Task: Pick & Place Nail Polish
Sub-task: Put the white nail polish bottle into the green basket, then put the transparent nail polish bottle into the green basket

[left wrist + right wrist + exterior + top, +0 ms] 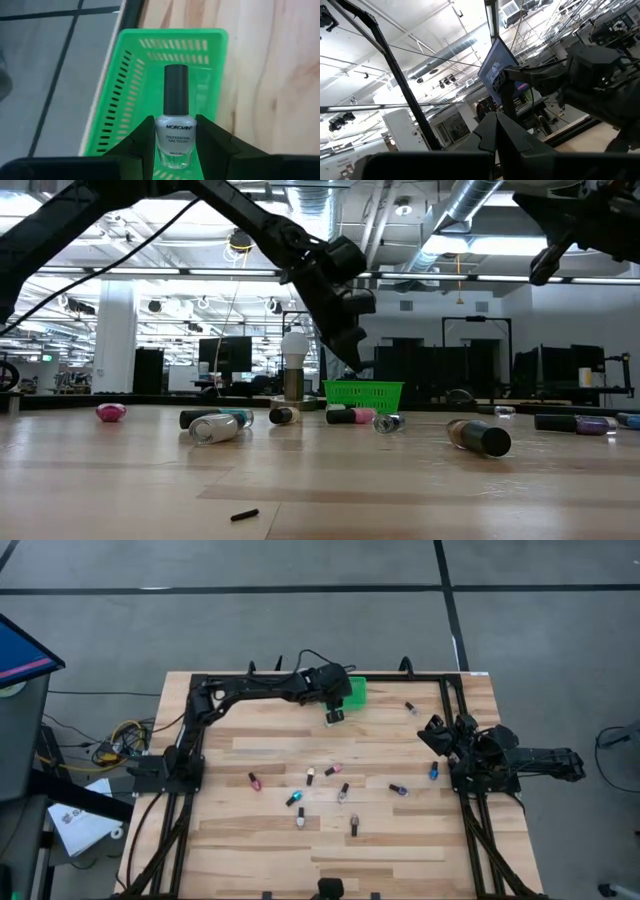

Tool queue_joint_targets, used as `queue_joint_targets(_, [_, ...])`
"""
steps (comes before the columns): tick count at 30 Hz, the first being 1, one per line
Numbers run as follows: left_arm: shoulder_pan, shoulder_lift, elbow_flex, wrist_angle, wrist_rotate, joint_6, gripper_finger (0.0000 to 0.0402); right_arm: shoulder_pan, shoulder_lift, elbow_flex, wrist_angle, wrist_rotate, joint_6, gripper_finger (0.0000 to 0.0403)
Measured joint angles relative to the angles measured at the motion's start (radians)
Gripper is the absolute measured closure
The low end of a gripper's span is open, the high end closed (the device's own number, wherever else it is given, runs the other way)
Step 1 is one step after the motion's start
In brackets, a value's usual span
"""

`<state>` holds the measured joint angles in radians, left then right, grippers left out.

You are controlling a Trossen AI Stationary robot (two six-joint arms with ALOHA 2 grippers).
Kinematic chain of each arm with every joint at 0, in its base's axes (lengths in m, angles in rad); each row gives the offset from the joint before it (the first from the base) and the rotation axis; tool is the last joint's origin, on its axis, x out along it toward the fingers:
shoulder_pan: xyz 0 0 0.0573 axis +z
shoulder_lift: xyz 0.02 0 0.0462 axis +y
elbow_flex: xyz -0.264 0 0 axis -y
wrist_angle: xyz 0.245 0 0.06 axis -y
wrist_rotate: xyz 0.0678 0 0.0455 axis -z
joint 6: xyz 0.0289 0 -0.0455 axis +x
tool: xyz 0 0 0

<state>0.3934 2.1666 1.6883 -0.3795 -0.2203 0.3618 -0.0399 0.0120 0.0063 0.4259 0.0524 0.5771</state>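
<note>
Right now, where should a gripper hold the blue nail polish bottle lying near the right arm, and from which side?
Grip the blue bottle across its body, coming straight down from above. It lies on its side on the table, apart from other bottles, so the fingers can straddle it; the slim cap probably offers less hold.

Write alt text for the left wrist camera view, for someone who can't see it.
The left gripper holds an upright silver nail polish bottle with a black cap directly above a green basket, which sits at the wooden table's edge.

- I see wood-plank worktop (250, 840), black frame rails along edges.
- Green tray (356, 691) sits at far edge.
- Approx. ten nail polish bottles (330, 785) lie scattered mid-worktop.
</note>
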Motion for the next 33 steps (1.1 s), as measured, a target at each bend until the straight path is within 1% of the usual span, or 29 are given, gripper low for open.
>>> queue_joint_targets(13, [0.0, 0.004, 0.001, 0.001, 0.008, -0.002, 0.0302, 0.0, 0.0, 0.0, -0.003, 0.0, 0.008, 0.0403])
queue_joint_targets(14, [0.0, 0.004, 0.001, 0.001, -0.003, -0.002, 0.0301, 0.0, 0.0, 0.0, -0.003, 0.0, 0.008, 0.0403])
queue_joint_targets(17, [0.002, 0.004, 0.001, 0.001, -0.038, -0.003, 0.0272, 0.0, 0.0, 0.0, -0.003, 0.0, 0.008, 0.0403])
queue_joint_targets(19, [0.002, 0.004, 0.001, 0.002, -0.043, -0.003, 0.0262, 0.0, 0.0, 0.0, -0.003, 0.0, 0.008, 0.0403])
queue_joint_targets(24, [0.003, 0.004, 0.001, 0.003, -0.041, -0.003, 0.0273, 0.0, 0.0, 0.0, -0.003, 0.0, 0.008, 0.0403])
queue_joint_targets(28, [0.007, 0.004, 0.001, 0.005, -0.008, -0.014, 0.0279, 0.0, 0.0, 0.0, -0.003, 0.0, 0.011, 0.0403])
queue_joint_targets(32, [0.001, -0.02, 0.0, -0.003, -0.008, -0.071, 0.0264, -0.001, 0.0, 0.0, -0.011, 0.006, 0.043, 0.0403])
queue_joint_targets(33, [-0.004, -0.044, 0.0, -0.003, -0.008, -0.084, 0.0258, -0.005, 0.001, 0.0, -0.011, 0.031, 0.031, 0.0402])
